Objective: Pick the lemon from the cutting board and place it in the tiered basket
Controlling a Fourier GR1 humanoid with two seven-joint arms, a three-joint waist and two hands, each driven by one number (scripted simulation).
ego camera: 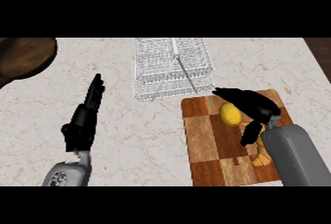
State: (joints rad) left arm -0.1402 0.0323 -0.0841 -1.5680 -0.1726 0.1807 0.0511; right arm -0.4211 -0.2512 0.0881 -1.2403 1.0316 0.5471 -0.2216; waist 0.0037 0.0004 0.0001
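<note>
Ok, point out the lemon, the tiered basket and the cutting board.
lemon (229, 114), head view, on the middle of its yellow skin beside the right hand.
tiered basket (150, 89), head view, on its wire wall near the front left.
cutting board (205, 144), head view, on a bare wooden patch left of the forearm.

Lemon (229, 114) on cutting board (210, 148), basket (171, 68) behind.

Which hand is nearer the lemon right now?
The right hand. It is right at the lemon on the cutting board, fingers curving over it. The left hand is open over the counter, well to the lemon's left.
</note>
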